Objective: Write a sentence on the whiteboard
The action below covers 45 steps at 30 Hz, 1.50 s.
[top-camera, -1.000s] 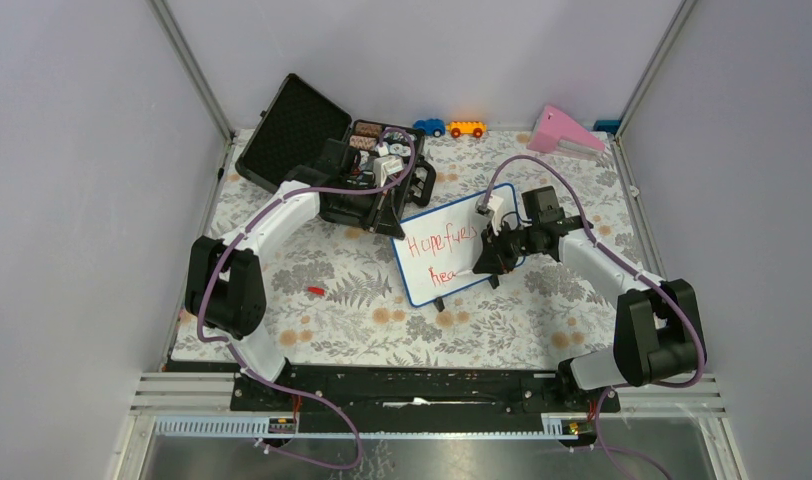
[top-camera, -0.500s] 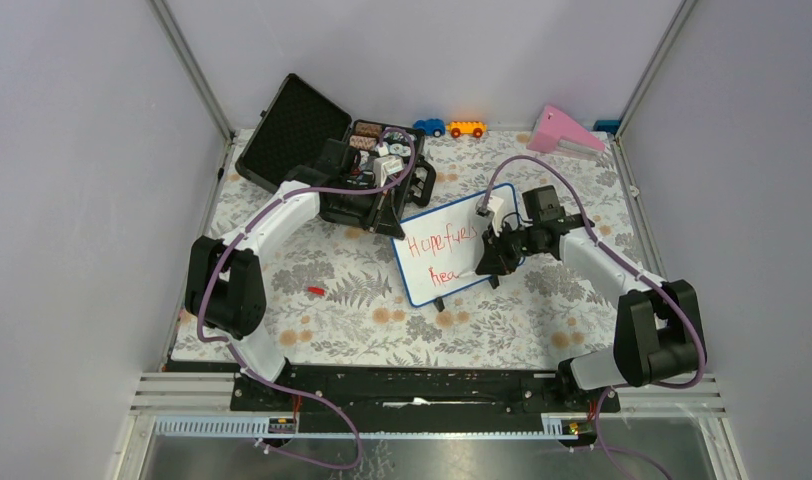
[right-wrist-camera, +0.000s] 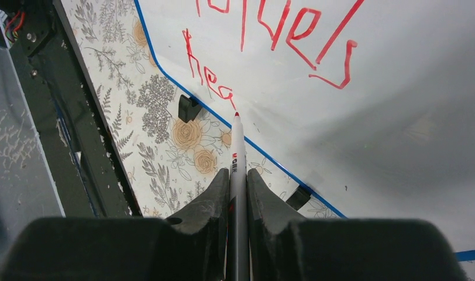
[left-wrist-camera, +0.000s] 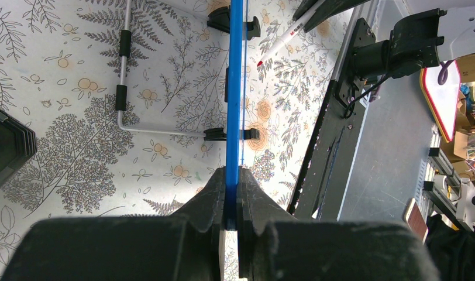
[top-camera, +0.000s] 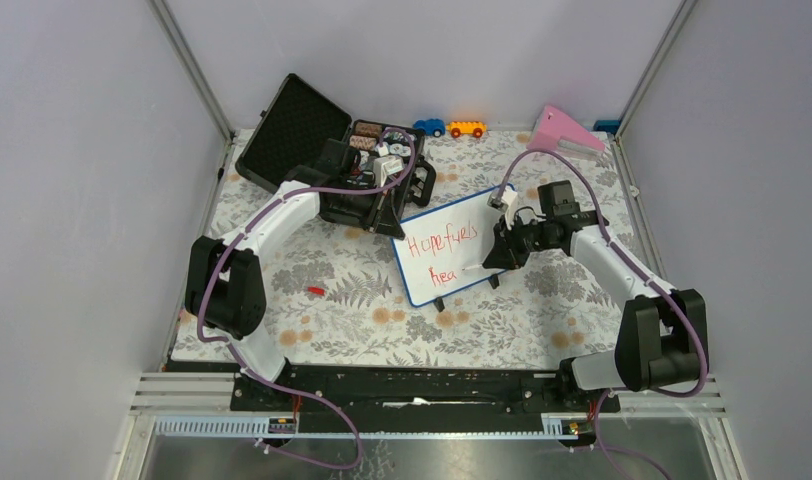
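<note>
While the second line of the sentence [right-wrist-camera: 209, 82] stops at "hea", the step in hand is, I judge, the next letter of "hearts". Nearest the arm bases, a small red cap [top-camera: 315, 290] lies on the floral mat [top-camera: 312, 335], at about 8 o'clock from the whiteboard [top-camera: 467, 215] and well apart from it. The board stands mid-table on its two black feet [top-camera: 440, 303], face tilted upward. At its 3 o'clock the right gripper [right-wrist-camera: 238, 172] has both fingers closed on a red marker [right-wrist-camera: 237, 149]. The marker's tip points at the spot just right of the "a", close to the lower blue frame. In the left wrist view the tip seems just off the surface rather than pressed on it. Farther back, at the board's 11 o'clock corner, the left gripper [left-wrist-camera: 231, 193] is clamped on the frame's edge and steadies it.

To do the letter well, the tip should land lightly beside the "a" without crossing it. Strokes should be short, since little white is left below. The baseline ought to run parallel with "Hope fuels" above, leaving room at 3 o'clock for "ts". The push should be gentle and directed into the left clamp, because a propped board can rock. Beyond, at 10 o'clock, sits an open black case [top-camera: 297, 125]. Two toy cars [top-camera: 450, 128] and a pink block [top-camera: 565, 130] line the far wall.
</note>
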Motion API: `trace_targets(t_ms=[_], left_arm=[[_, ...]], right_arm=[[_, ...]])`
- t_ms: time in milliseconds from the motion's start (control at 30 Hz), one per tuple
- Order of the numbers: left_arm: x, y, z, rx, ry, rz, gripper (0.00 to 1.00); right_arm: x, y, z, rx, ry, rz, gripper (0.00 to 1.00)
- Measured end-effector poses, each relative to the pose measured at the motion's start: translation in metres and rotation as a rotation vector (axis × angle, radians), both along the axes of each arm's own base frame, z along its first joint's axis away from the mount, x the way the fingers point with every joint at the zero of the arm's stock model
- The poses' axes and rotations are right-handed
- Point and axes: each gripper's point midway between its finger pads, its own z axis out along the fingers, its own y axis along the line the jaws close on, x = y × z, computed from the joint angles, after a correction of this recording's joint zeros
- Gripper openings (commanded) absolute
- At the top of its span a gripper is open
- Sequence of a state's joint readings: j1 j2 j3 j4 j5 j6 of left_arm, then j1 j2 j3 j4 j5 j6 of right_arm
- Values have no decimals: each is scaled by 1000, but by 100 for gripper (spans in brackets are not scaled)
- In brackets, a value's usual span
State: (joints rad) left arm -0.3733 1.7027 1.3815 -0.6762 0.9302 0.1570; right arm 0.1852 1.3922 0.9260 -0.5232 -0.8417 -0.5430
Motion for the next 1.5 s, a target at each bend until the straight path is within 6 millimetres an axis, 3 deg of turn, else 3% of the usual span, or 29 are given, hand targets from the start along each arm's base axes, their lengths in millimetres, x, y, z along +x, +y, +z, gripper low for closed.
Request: trace_targets(t_ms=[1500], left_arm=[[0,0,0,0,0,0,0]], right_arm=[[12,12,-3,14,-1,29,0]])
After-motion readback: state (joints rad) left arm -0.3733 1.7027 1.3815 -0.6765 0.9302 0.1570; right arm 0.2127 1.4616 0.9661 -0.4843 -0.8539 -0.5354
